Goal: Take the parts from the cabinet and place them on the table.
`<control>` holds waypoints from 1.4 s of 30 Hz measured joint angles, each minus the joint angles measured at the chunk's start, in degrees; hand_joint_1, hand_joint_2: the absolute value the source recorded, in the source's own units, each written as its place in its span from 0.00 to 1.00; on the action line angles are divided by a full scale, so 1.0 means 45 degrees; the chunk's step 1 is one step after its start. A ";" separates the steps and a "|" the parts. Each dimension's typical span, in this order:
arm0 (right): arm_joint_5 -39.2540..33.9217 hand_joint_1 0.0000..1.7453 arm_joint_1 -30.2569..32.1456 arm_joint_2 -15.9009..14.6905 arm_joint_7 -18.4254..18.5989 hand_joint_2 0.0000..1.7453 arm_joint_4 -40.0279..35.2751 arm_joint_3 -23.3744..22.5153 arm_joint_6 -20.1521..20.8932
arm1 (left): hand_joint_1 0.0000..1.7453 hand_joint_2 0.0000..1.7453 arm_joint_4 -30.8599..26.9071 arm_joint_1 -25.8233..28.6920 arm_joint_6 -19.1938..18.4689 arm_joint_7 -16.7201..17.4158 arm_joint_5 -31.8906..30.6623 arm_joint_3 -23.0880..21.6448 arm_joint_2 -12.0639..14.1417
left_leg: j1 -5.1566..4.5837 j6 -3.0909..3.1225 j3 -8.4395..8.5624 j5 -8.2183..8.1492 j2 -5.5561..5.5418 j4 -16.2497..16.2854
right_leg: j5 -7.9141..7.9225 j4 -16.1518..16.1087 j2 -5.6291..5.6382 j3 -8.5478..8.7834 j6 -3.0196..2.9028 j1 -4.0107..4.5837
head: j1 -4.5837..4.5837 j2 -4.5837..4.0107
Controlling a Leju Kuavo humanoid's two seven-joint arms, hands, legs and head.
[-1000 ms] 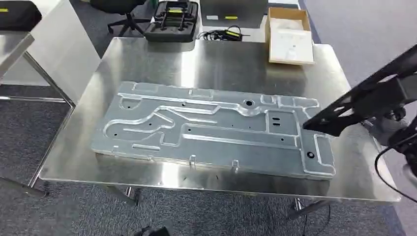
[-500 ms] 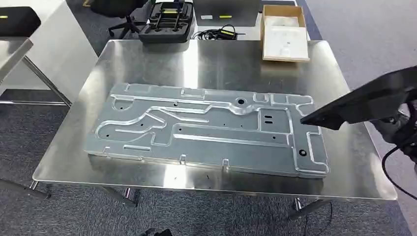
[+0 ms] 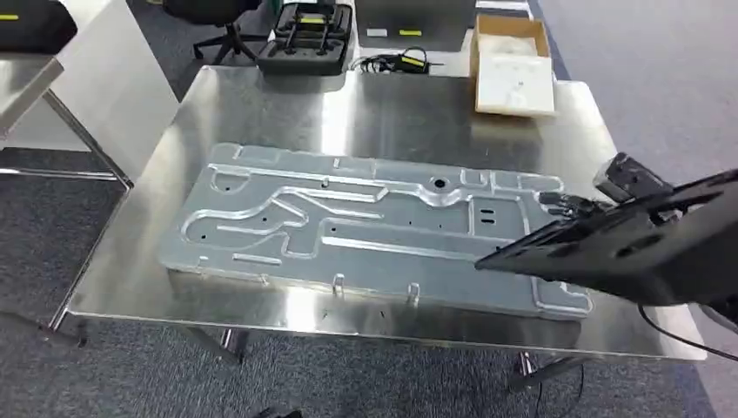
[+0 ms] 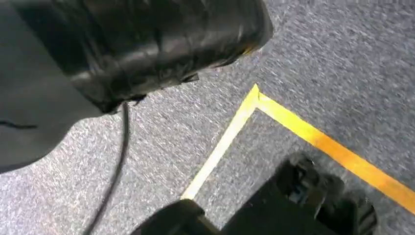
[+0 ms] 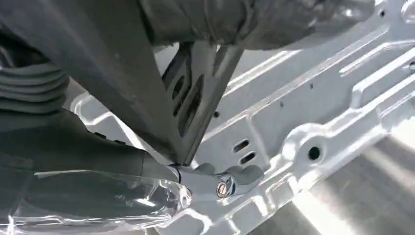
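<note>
Black flat part [image 3: 635,248] is carried by the right robot hand [image 3: 579,207] at about 4 o'clock of the counter [image 3: 392,113], held above the right end of the big stamped aluminium panel [image 3: 374,226], not yet set down. Fingers wrap it near its far edge, likely to keep the plate level for lay-down. Long axis runs roughly 9-to-3 o'clock, free tip pointing toward 9, slightly tilted. Right wrist view shows the thumb [image 5: 215,178] clamped against the plate. Left robot hand [image 4: 313,196] hangs over the carpet, fully open.
</note>
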 joint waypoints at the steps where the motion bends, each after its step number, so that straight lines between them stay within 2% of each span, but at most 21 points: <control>1: -0.0130 0.00 -0.0018 -0.0010 -0.0048 0.00 -0.0034 0.0135 0.0102 | 0.00 0.00 0.0000 0.0000 -0.0053 0.0000 -0.0019 0.0000 -0.0005 | -0.0004 0.0009 -0.0001 -0.0007 0.0000 0.0004 | -0.0363 0.0855 0.0000 -0.0380 0.0029 -0.0002 | -0.0005 0.0000; 3: -0.0438 0.00 0.0021 -0.0015 -0.0127 0.00 -0.0117 0.0633 0.0453 | 0.00 0.00 0.0000 0.0003 -0.0117 0.0161 -0.0156 0.0000 -0.0044 | -0.0002 0.0031 -0.0003 -0.0024 0.0001 0.0022 | -0.0572 0.1946 -0.0005 -0.0931 0.0127 -0.0029 | 0.0005 0.0000; 4: -0.0472 0.00 0.0038 -0.0015 -0.0160 0.00 -0.0155 0.0908 0.0564 | 0.00 0.00 0.0000 0.0006 -0.0122 0.0349 -0.0219 0.0000 -0.0127 | 0.0011 0.0023 -0.0003 -0.0041 -0.0003 0.0055 | -0.0233 0.1627 -0.0008 -0.0795 0.0177 -0.0080 | 0.0000 0.0000; 7: -0.0545 0.00 0.0158 0.0000 -0.0511 0.00 -0.0248 0.1519 0.0680 | 0.00 0.00 0.0000 -0.0057 -0.0199 0.0640 -0.0432 0.0000 -0.0345 | 0.0071 -0.0144 -0.0044 -0.0254 -0.0059 0.0407 | 0.1084 -0.1315 -0.0036 0.0626 0.0329 -0.0251 | 0.0000 0.0000; 8: -0.0579 0.00 0.0124 0.0093 -0.0720 0.00 -0.0228 0.1755 0.0705 | 0.00 0.00 -0.0005 -0.0118 -0.0243 0.0670 -0.0481 0.0000 -0.0355 | -0.0012 -0.0238 -0.0141 -0.0313 -0.0084 0.0493 | 0.0862 -0.1338 -0.0003 0.0711 0.0265 -0.0122 | 0.0044 0.0000; 10: -0.0612 0.00 0.0184 0.0175 -0.1165 0.00 -0.0185 0.2287 0.0792 | 0.00 0.00 -0.0005 -0.0173 -0.0340 0.0680 -0.0602 0.0000 -0.0451 | -0.0008 -0.0323 -0.0185 -0.0293 -0.0082 0.0547 | 0.0951 -0.1348 0.0060 0.0676 0.0037 -0.0087 | -0.0010 0.0000; 13: -0.0835 0.00 0.0196 0.0403 -0.2015 0.00 -0.0015 0.3036 0.0870 | 0.00 0.00 -0.0005 -0.0207 -0.0394 0.0670 -0.0704 0.0000 -0.0491 | 0.0041 -0.0499 -0.0292 -0.0435 -0.0075 0.0720 | 0.1043 -0.1394 0.0068 0.0658 -0.0183 -0.0171 | 0.0015 0.0000; 14: -0.1024 0.00 0.0242 0.0475 -0.2422 0.00 0.0043 0.3172 0.0884 | 0.00 0.00 -0.0005 -0.0240 -0.0413 0.0641 -0.0729 0.0000 -0.0505 | 0.0035 -0.0610 -0.0489 -0.0749 -0.0063 0.1144 | 0.1045 -0.1394 0.0053 0.0656 -0.0244 -0.0184 | -0.0048 0.0000; 17: -0.1413 0.00 0.0641 0.0786 -0.3817 0.00 0.0301 0.3415 0.0913 | 0.00 0.00 -0.0005 -0.0273 -0.0510 0.0588 -0.0821 0.0000 -0.0529 | 0.0144 -0.0776 -0.1809 -0.1999 -0.0056 0.3906 | 0.1043 -0.1392 0.0008 0.0623 -0.0304 -0.0178 | -0.0083 0.0000; 18: -0.1472 0.00 0.0895 0.0938 -0.4198 0.00 0.0476 0.3420 0.0957 | 0.00 0.00 -0.0005 -0.0265 -0.0559 0.0583 -0.0874 0.0000 -0.0529 | 0.0149 -0.0777 -0.2051 -0.2045 -0.0056 0.4371 | 0.1042 -0.1391 -0.0001 0.0624 -0.0304 -0.0177 | -0.0073 0.0000; 20: -0.1482 0.00 0.1327 0.1277 -0.4590 0.00 0.0815 0.3415 0.1151 | 0.00 0.00 -0.0005 -0.0276 -0.0593 0.0583 -0.0957 0.0000 -0.0529 | 0.0146 -0.0722 -0.1659 -0.1319 -0.0057 0.3487 | 0.1041 -0.1391 0.0001 0.0628 -0.0302 -0.0175 | -0.0082 0.0000; 22: -0.1448 0.00 0.1555 0.1516 -0.4697 0.00 0.1054 0.3410 0.1244 | 0.00 0.00 -0.0005 -0.0328 -0.0593 0.0583 -0.0986 0.0000 -0.0525 | 0.0123 -0.0553 -0.0526 -0.0295 -0.0077 0.1247 | 0.1039 -0.1394 0.0026 0.0647 -0.0298 -0.0174 | -0.0083 0.0000; 23: -0.1438 0.00 0.1627 0.1592 -0.4721 0.00 0.1136 0.3391 0.1268 | 0.00 0.00 -0.0005 -0.0369 -0.0593 0.0583 -0.0986 0.0000 -0.0525 | 0.0092 -0.0456 -0.0220 -0.0378 -0.0113 0.0525 | 0.1042 -0.1407 0.0025 0.0643 -0.0281 -0.0204 | -0.0068 0.0000; 26: -0.1404 0.00 0.1796 0.1822 -0.4731 0.00 0.1384 0.3386 0.1302 | 0.00 0.00 -0.0005 -0.0380 -0.0603 0.0578 -0.0996 0.0000 -0.0525 | -0.0046 -0.0400 -0.0182 -0.0284 -0.0093 0.0449 | 0.1120 -0.1533 0.0045 0.0650 -0.0020 -0.0183 | -0.0083 0.0000; 29: -0.1253 0.00 0.1973 0.1992 -0.4731 0.00 0.1593 0.3289 0.1424 | 0.00 0.00 -0.0005 -0.0412 -0.0603 0.0559 -0.1195 0.0000 -0.0525 | 0.0081 -0.0159 0.0059 -0.0035 -0.0055 -0.0022 | 0.0933 -0.1350 -0.0015 0.0598 0.0158 -0.0177 | -0.0048 0.0000; 32: -0.0934 0.00 0.2036 0.2253 -0.4765 0.00 0.1894 0.3216 0.1521 | 0.00 0.00 -0.0005 -0.0467 -0.0627 0.0549 -0.1360 0.0000 -0.0554 | 0.0032 -0.0055 0.0055 -0.0026 -0.0052 -0.0022 | -0.0380 0.1111 -0.0006 -0.0543 0.0189 -0.0123 | 0.0000 0.0000; 34: -0.0738 0.00 0.2203 0.2400 -0.4765 0.00 0.2011 0.3128 0.1443 | 0.00 0.00 -0.0005 -0.0463 -0.0578 0.0573 -0.1384 0.0000 -0.0549 | 0.0002 -0.0034 0.0049 -0.0041 -0.0053 0.0018 | -0.0463 0.2007 -0.0010 -0.0986 0.0212 -0.0127 | -0.0005 0.0000; 35: -0.0646 0.00 0.2241 0.2433 -0.4750 0.00 0.2040 0.3065 0.1355 | 0.00 0.00 -0.0005 -0.0468 -0.0534 0.0588 -0.1394 0.0000 -0.0549 | 0.0002 -0.0020 0.0049 -0.0068 -0.0055 0.0067 | -0.0071 0.1578 -0.0010 -0.0777 0.0218 -0.0127 | -0.0010 0.0000; 37: -0.0393 0.00 0.2200 0.2467 -0.4687 0.00 0.2050 0.2846 0.1166 | 0.00 0.00 -0.0005 -0.0490 -0.0457 0.0627 -0.1477 0.0000 -0.0544 | 0.0008 -0.0064 0.0047 -0.0184 -0.0068 0.0253 | 0.1064 -0.0495 -0.0033 0.0275 0.0223 -0.0146 | 0.0000 0.0000; 38: -0.0233 0.00 0.2169 0.2487 -0.4687 0.00 0.2030 0.2705 0.1064 | 0.00 0.00 -0.0005 -0.0511 -0.0437 0.0646 -0.1501 0.0005 -0.0544 | 0.0006 -0.0133 0.0009 -0.0264 -0.0070 0.0390 | 0.1093 -0.1254 -0.0054 0.0609 0.0201 -0.0159 | 0.0000 0.0000; 42: 0.0145 0.00 0.2223 0.2633 -0.4780 0.00 0.1627 0.2054 0.0378 | 0.00 0.00 -0.0005 -0.0621 -0.0350 0.0690 -0.1642 0.0165 -0.0486 | -0.0100 -0.0319 -0.0171 -0.0273 -0.0069 0.0541 | 0.1028 -0.1324 0.0009 0.0621 -0.0068 -0.0066 | -0.0015 0.0000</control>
